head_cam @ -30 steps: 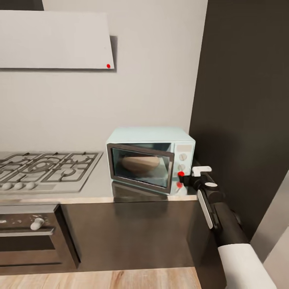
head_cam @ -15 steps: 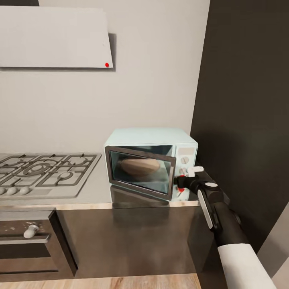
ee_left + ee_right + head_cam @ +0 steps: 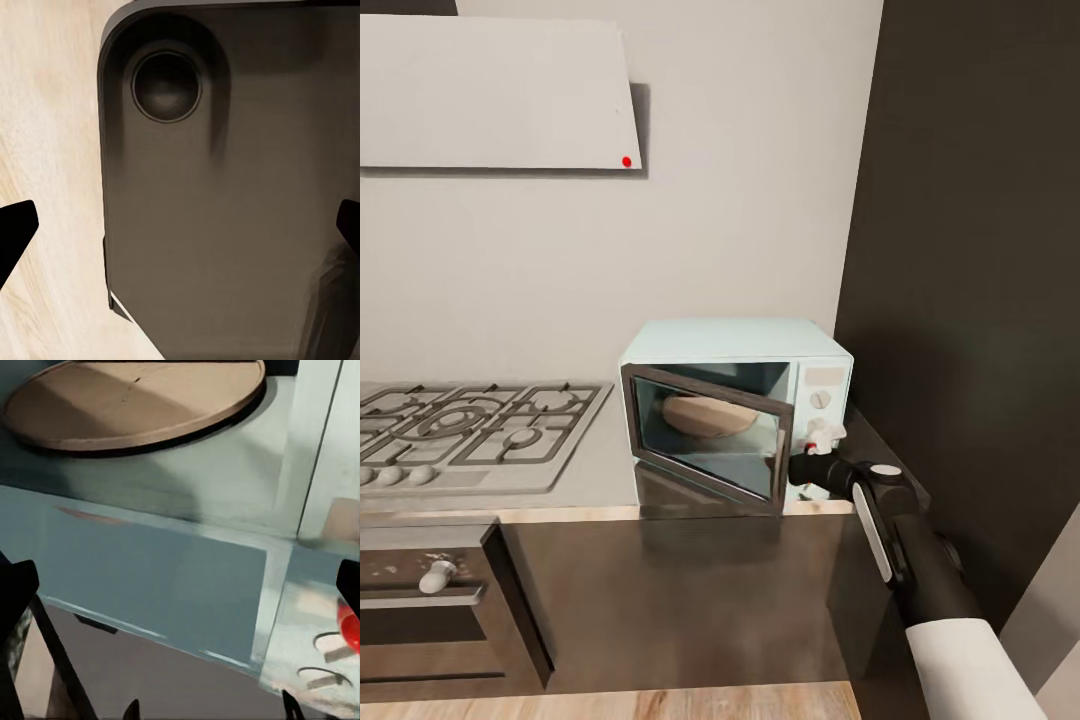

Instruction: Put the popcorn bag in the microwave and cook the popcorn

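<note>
Microwave (image 3: 737, 345): far right end of the countertop (image 3: 595, 470), just beside the dark wall panel (image 3: 970, 250).
Door (image 3: 705, 437): ajar, hinged left, free edge swung out toward the near side.
Right gripper (image 3: 800, 466): at the door's free edge; fingers (image 3: 15, 592) set wide apart, nothing between them.
Popcorn bag: cannot tell; a tan round shape (image 3: 705, 415) lies inside behind the glass.
Open room: bare worktop between microwave and hob (image 3: 470, 425).
Left gripper (image 3: 180, 232): tips spread, over a dark panel (image 3: 225, 187) and wooden floor (image 3: 52, 150).
Cut off: hob, oven (image 3: 440, 600).
</note>
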